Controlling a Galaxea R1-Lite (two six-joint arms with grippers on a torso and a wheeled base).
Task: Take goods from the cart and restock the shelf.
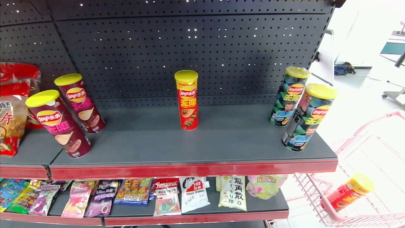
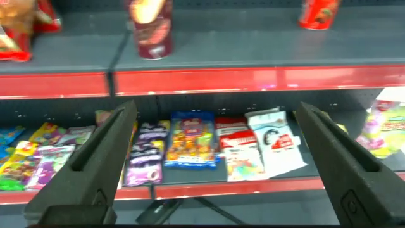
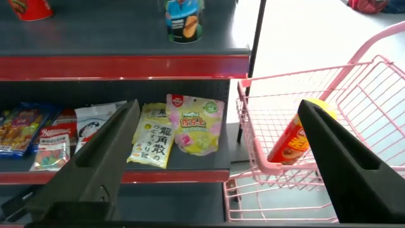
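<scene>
A red chip can with a yellow lid (image 1: 348, 191) (image 3: 293, 136) lies tilted inside the pink wire cart (image 1: 373, 152) (image 3: 354, 82) at the right of the shelf. On the grey upper shelf (image 1: 190, 142) stand a matching red can (image 1: 188, 99), two maroon cans (image 1: 60, 123) at the left and two dark patterned cans (image 1: 308, 117) at the right. My left gripper (image 2: 212, 149) hangs open before the lower shelf's snack bags (image 2: 190, 139). My right gripper (image 3: 212, 152) is open too, facing the lower shelf's end and the cart, holding nothing.
The lower shelf (image 1: 196, 218) carries a row of flat snack bags (image 1: 193, 193). Bagged snacks (image 1: 12, 107) fill the upper shelf's far left. Free room lies on the upper shelf on both sides of the red can. A pegboard back wall (image 1: 190, 53) rises behind.
</scene>
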